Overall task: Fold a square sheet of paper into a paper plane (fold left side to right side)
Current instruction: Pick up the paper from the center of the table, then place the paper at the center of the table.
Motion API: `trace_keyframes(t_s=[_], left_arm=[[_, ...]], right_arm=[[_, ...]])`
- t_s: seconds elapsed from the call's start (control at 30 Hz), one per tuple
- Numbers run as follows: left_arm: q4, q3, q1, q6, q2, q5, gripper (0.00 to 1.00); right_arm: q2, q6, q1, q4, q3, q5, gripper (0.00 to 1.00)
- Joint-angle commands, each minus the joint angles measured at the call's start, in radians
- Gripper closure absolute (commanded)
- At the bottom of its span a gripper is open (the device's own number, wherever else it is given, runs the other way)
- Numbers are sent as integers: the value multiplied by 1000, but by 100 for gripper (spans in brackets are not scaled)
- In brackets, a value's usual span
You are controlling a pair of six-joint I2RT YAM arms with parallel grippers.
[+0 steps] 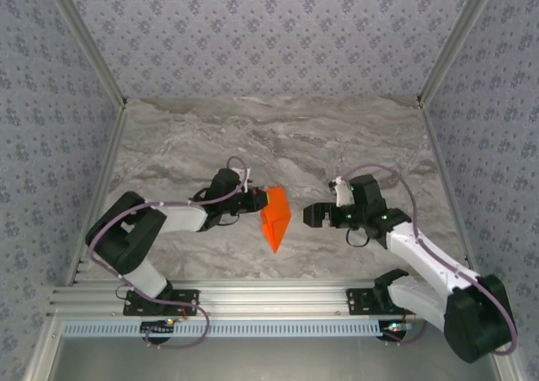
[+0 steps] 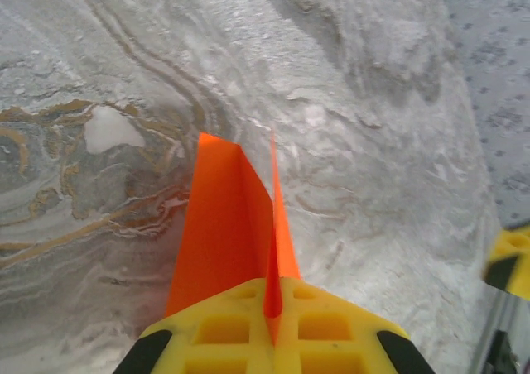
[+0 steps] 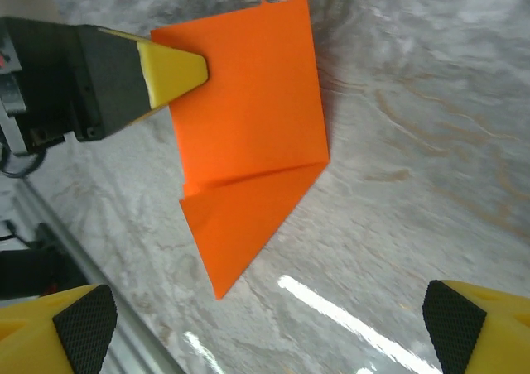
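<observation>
Left gripper pinches left edge of folded orange sheet of paper, its point toward the bases. Right gripper near its right side, jaws spread, apart from it. Marble table beneath.

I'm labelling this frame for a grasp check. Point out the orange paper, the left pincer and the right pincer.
orange paper [image 3: 248,101]: right wrist view, middle of its flat upper panel.
left pincer [image 1: 259,201]: top view, fingertips shut on the paper's edge.
right pincer [image 1: 313,215]: top view, gap between its open fingertips.

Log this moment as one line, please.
left end effector: shut on folded bright orange paper sheet | right end effector: open, apart from it
</observation>
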Motion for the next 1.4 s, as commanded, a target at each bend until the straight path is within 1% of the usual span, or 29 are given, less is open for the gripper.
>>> trace_keyframes(t_s=[0.0, 0.07, 0.13, 0.27, 0.33, 0.47, 0.67, 0.77, 0.97, 1.07, 1.17, 1.2, 1.23, 1.33, 1.37], left_arm=[[97, -33, 22, 33, -93, 112, 100], [115, -54, 31, 30, -148, 151, 100], [115, -68, 32, 32, -201, 175, 100], [129, -74, 34, 9, -278, 230, 100], [165, -78, 33, -19, -302, 251, 100], [238, -78, 34, -70, -322, 288, 100], [258, -71, 31, -96, -336, 308, 100], [265, -74, 30, -102, -331, 314, 100], [252, -77, 27, -86, -299, 306, 100], [254, -79, 28, -78, -259, 303, 100], [265, -78, 27, -69, -203, 298, 100], [270, -78, 27, -65, -179, 296, 100], [276, -75, 27, -60, -155, 295, 100], [292, -67, 28, -50, -75, 288, 100], [290, -61, 28, -48, -48, 287, 97]], right_arm=[[57, 58, -56, 331, -35, -257, 0], [94, 104, -99, 504, -62, -337, 0], [133, 103, -112, 589, -57, -408, 1], [198, 52, -105, 631, -21, -521, 7], [221, 39, -100, 656, -13, -552, 12], [259, 36, -75, 692, 8, -584, 17], [306, 31, -35, 704, 40, -579, 29], [333, 32, -25, 702, 59, -576, 37], [347, 27, -21, 677, 70, -550, 57], [346, 5, -20, 628, 71, -530, 66], [345, -23, -22, 538, 77, -496, 80], [347, -40, -22, 485, 84, -471, 87], [349, -60, -22, 432, 89, -447, 91], [368, -82, -30, 350, 82, -397, 100], [379, -79, -32, 340, 77, -395, 100]])
